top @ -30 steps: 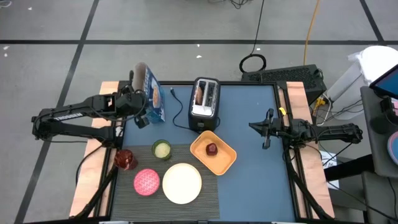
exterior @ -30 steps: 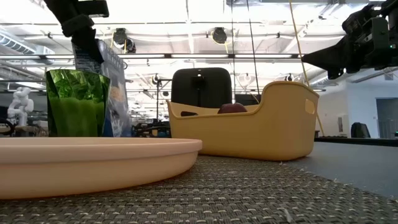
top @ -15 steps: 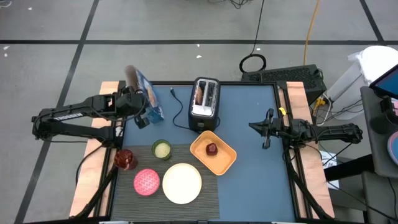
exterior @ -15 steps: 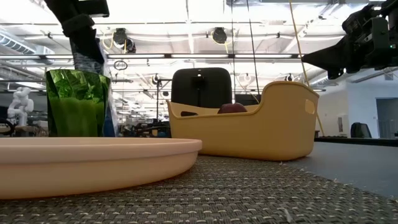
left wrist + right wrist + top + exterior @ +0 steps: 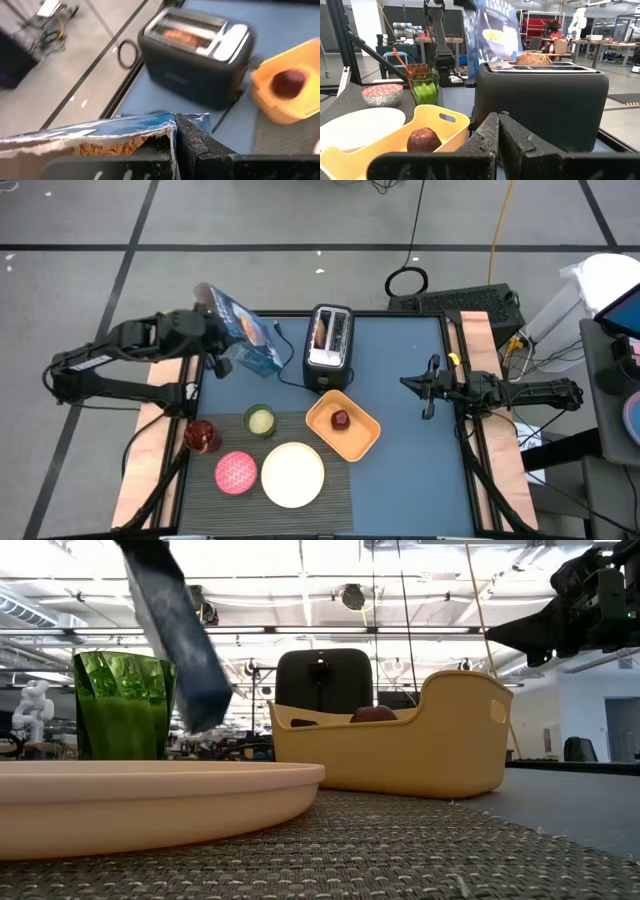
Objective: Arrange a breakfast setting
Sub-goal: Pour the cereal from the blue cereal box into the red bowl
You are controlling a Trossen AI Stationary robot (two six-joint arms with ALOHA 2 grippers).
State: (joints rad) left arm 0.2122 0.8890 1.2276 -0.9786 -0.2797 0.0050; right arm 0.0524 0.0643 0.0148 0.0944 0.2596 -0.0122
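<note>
My left gripper [image 5: 222, 340] is pinched on the blue cereal box [image 5: 243, 335], held off the table and tilted, at the back left of the blue table [image 5: 410, 400]; the box's torn-open top shows cereal inside in my left wrist view, and in the low view the box [image 5: 175, 630] leans as a slanted blue slab above the small green cup [image 5: 124, 705]. My right gripper [image 5: 408, 385] hangs over the right half of the table, fingers pressed together on nothing, aimed toward the silver-black toaster [image 5: 330, 345]. The toaster stands at the back centre with a toast slice [image 5: 320, 330] sitting in one slot; from the right wrist the slice [image 5: 534, 58] pokes up above the slot. Just in front of the toaster is a yellow basket [image 5: 343, 425] holding a dark red fruit [image 5: 341, 419]. The dark ribbed placemat [image 5: 270, 470] lies at the front left. On it: round white plate [image 5: 293, 474] near the middle, pink bowl [image 5: 236, 472] just beside it on the left, green cup at the mat's back edge, red glass [image 5: 201, 436] at its left edge. A red-handled spoon [image 5: 400, 56] stands in the red glass, seen from the right wrist.
</note>
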